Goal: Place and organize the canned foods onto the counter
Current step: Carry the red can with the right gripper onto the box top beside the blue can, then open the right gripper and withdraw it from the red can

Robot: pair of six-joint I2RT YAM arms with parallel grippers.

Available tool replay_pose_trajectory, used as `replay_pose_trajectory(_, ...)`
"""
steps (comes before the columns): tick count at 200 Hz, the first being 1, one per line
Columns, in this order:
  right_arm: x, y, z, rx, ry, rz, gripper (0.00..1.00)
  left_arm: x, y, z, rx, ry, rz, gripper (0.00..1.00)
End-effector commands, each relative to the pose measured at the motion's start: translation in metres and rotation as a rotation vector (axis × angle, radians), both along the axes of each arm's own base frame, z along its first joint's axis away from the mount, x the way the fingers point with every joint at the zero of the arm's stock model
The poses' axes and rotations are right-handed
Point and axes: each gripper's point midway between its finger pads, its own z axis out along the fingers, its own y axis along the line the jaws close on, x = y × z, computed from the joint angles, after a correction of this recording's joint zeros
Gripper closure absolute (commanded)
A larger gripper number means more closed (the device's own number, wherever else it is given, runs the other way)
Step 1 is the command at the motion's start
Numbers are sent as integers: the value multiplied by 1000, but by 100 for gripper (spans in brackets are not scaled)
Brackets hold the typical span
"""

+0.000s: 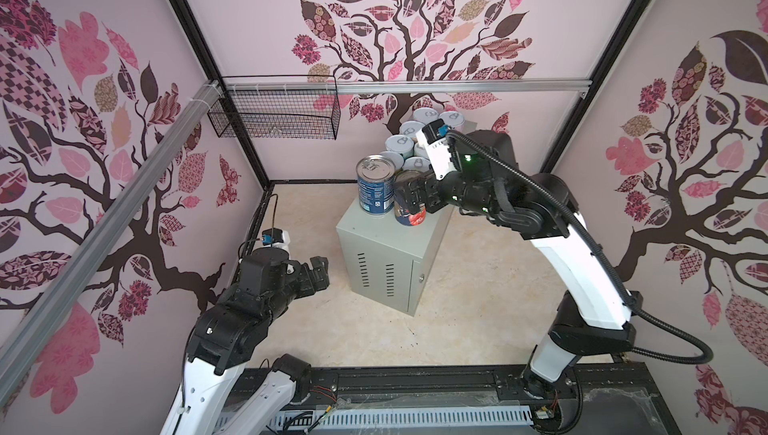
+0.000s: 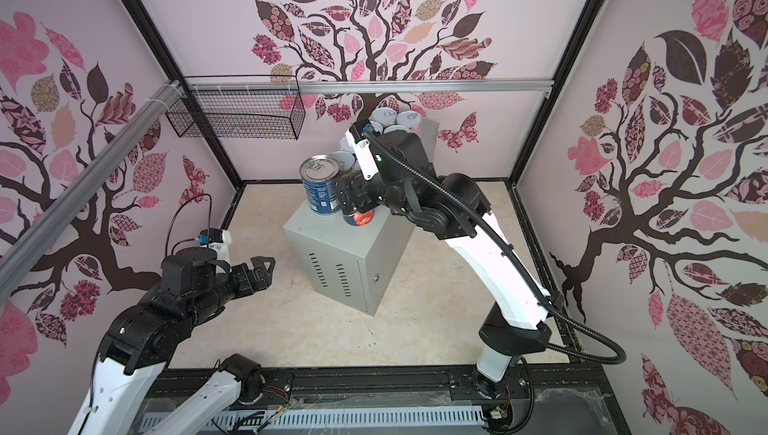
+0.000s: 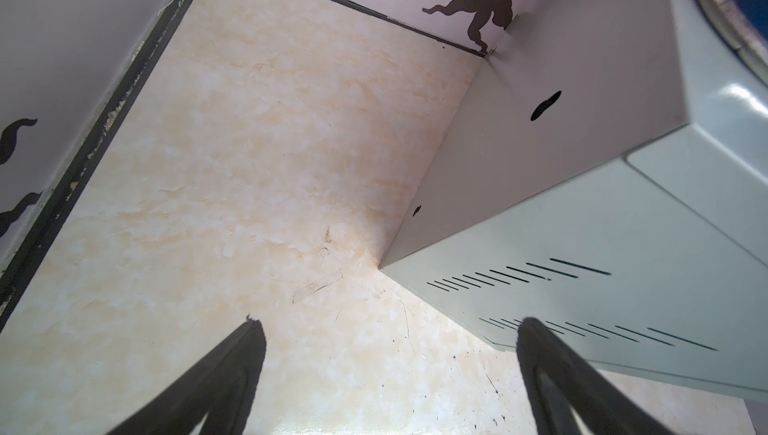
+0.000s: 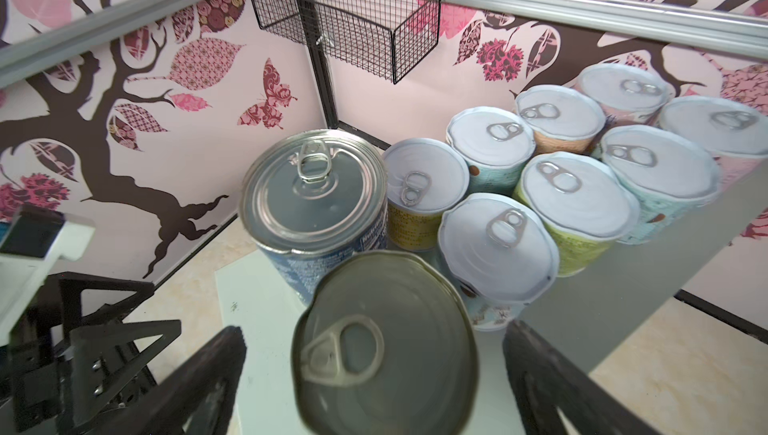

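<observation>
The counter is carrying 8 short cans at its far end, with a blue can and a tomato can nearer its front. The right gripper is straddling the tomato can, released. The left gripper is hovering beside the counter, spread wide.

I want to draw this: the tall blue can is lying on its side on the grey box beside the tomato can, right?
Not quite. The tall blue can stands upright, lid up, on the grey box beside the tomato can; the right wrist view shows it.
</observation>
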Motion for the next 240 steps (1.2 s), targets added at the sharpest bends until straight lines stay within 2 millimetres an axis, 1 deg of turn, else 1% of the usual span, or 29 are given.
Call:
replay_pose_trajectory(1, -20, -24, 32, 82, -50, -2, 3, -4, 6, 14, 8, -29, 15, 2)
replay_pose_trajectory(9, -24, -30, 33, 85, -49, -6, 7, -4, 6, 15, 9, -30, 16, 2)
replay_pose_trajectory(24, -29, -39, 30, 87, -37, -20, 22, -5, 7, 17, 9, -33, 17, 2)
replay_pose_trajectory(39, -33, -45, 25, 87, -26, -26, 33, -5, 8, 17, 10, -32, 19, 2)
replay_pose_trajectory(57, -37, -48, 13, 84, -5, -25, 49, -5, 8, 17, 14, -32, 23, 2)
replay_pose_trajectory(60, -38, -49, 14, 88, -6, -22, 52, -5, 8, 16, 15, -32, 21, 2)
replay_pose_trajectory(65, -38, -47, 6, 79, 7, -21, 56, -5, 8, 16, 14, -33, 21, 2)
replay_pose_trajectory(74, -39, -46, -1, 77, 18, -13, 61, -5, 8, 15, 15, -31, 22, 2)
replay_pose_trajectory(82, -39, -44, -7, 74, 30, -8, 62, -4, 8, 14, 16, -28, 21, 2)
replay_pose_trajectory(120, -35, -31, -43, 45, 88, 12, 64, -3, 8, 12, 18, -25, 22, 2)
replay_pose_trajectory(138, -32, -24, -56, 33, 106, 17, 69, -4, 8, 10, 19, -22, 23, 2)
replay_pose_trajectory(174, -24, -16, -68, 20, 119, 13, 71, -5, 9, 7, 23, -20, 23, 2)
replay_pose_trajectory(240, -14, -3, -76, 9, 123, 12, 71, -4, 9, 3, 27, -16, 24, 2)
